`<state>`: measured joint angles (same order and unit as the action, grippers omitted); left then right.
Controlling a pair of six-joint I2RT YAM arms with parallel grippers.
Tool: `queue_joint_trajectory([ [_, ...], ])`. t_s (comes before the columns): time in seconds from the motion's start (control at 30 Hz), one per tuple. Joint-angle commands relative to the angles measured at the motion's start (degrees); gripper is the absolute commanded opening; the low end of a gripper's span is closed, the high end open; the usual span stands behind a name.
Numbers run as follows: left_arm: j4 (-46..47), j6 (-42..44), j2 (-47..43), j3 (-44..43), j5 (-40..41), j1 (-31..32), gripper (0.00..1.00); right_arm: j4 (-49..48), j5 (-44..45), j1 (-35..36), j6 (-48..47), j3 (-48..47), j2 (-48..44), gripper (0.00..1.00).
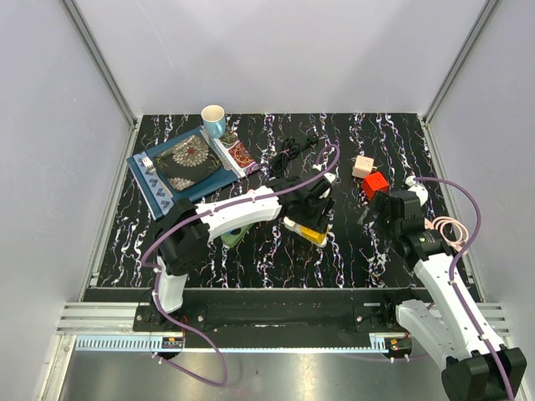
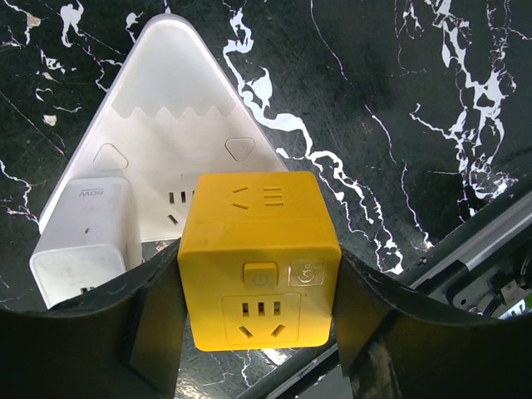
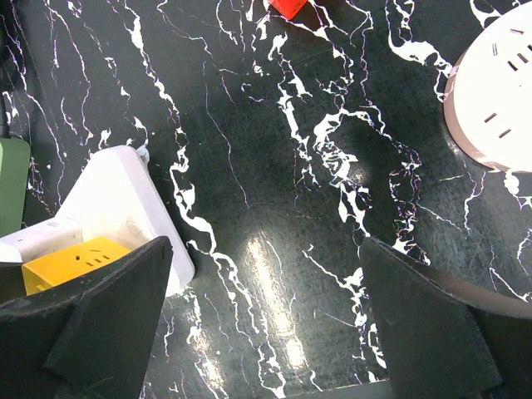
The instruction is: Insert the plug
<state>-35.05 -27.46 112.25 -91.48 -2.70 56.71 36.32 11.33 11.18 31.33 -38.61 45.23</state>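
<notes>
well, the left end effector point(image 2: 258, 326) is clamped on the yellow cube plug point(image 2: 258, 249), a finger on each side face, holding it over the near edge of the white triangular power strip point(image 2: 179, 116) (whether it is seated i cannot tell). a white adapter point(image 2: 81, 245) sits on the strip's left corner, just beside the cube. the right end effector point(image 3: 266, 332) hangs with jaws spread wide above the marbled tabletop point(image 1: 351, 251). farther back lie a round white socket point(image 3: 495, 100), a red cube point(image 1: 374, 185) and, at the far edge, a cup point(image 1: 214, 119).
</notes>
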Motion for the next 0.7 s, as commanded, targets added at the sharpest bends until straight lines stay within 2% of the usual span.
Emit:
queue_joint_trajectory([
  [0.0,1.1,-1.1,-0.3,-0.5,3.9,1.0,0.00,-0.3,1.1,0.0,-0.6,-1.1,-0.6,1.00],
  [0.4,-2.5,-0.1,1.7,-2.3,8.8,3.1,0.00,-0.3,1.5,0.3,-0.7,-0.9,-0.8,1.00],
  [0.67,-4.2,-1.3,2.7,-2.8,7.6,3.1,0.00,-0.7,1.9,0.4,-0.9,-0.3,-1.0,1.00],
])
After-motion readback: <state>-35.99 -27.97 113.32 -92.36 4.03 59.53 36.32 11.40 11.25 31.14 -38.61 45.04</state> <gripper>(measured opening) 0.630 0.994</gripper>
